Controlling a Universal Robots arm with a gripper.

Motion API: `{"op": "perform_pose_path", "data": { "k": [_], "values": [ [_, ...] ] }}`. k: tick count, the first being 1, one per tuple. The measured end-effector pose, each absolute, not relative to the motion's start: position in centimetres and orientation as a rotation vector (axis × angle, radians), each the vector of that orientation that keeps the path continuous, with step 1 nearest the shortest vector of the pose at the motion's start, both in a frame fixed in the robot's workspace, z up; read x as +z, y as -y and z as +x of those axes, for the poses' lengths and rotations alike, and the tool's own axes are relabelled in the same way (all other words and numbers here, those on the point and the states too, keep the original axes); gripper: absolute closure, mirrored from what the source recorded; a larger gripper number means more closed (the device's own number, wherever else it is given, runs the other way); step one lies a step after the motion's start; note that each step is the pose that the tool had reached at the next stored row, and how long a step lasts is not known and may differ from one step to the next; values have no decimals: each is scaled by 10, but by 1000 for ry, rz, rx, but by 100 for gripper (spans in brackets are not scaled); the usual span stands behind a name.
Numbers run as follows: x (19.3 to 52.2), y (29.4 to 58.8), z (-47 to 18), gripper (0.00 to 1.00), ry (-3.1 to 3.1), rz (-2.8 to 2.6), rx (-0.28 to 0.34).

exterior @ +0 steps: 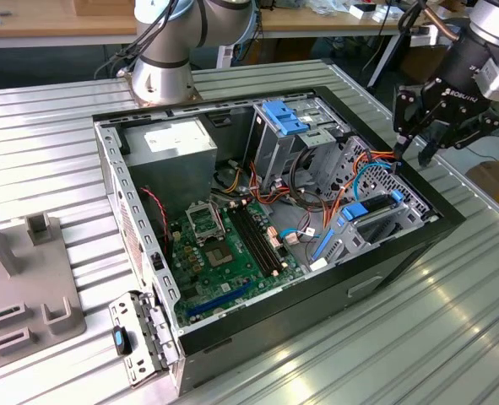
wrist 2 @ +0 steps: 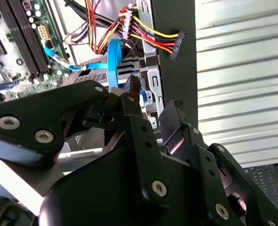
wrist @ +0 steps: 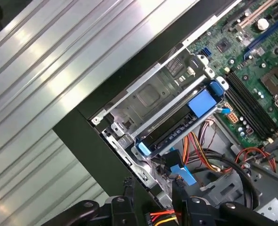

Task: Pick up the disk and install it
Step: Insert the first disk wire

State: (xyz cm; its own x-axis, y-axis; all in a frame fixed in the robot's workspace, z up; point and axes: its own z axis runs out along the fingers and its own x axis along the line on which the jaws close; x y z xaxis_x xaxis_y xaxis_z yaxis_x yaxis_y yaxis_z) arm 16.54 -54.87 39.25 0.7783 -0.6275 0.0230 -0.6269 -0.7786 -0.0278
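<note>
Open computer case (exterior: 257,228) lying on its side on a ribbed metal table (exterior: 452,337), with the arm's gripper (exterior: 414,153) poised above the case's front-end wall, at the exterior view's right. The jaws stand released, parted with nothing between them; in both wrist views only wiring and the case wall show through the gap between the fingertips (wrist: 128,186). The disk (wrist: 176,125) is not in the gripper. It stands on edge inside the metal drive cage (wrist: 148,94) at the front corner of the case, its black slab flanked by blue rails and one broad blue tab facing the case's open side. The rails sit between the cage walls, which suggests they locate the drive there and that the seating step is largely done. A bundle of red, yellow and black power leads (wrist 2: 148,35) runs out over the case rim, its loose end connector lying on it, and a flat blue data cable (wrist: 182,173) hangs inside the case just beside the end of the disk. Whether the data cable is plugged in cannot be told. Deeper inside the case are the green motherboard (exterior: 224,245) and, at the rear corner, the grey power supply (exterior: 173,143), both well apart from the gripper. The gripper's low stance puts its fingers close to the case rim and the wiring.
</note>
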Motion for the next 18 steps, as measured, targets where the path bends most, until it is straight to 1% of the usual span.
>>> {"op": "perform_pose_path", "data": {
  "k": [18],
  "values": [
    [391,547,182,56,-800,-3014,-46]
  ]
}}
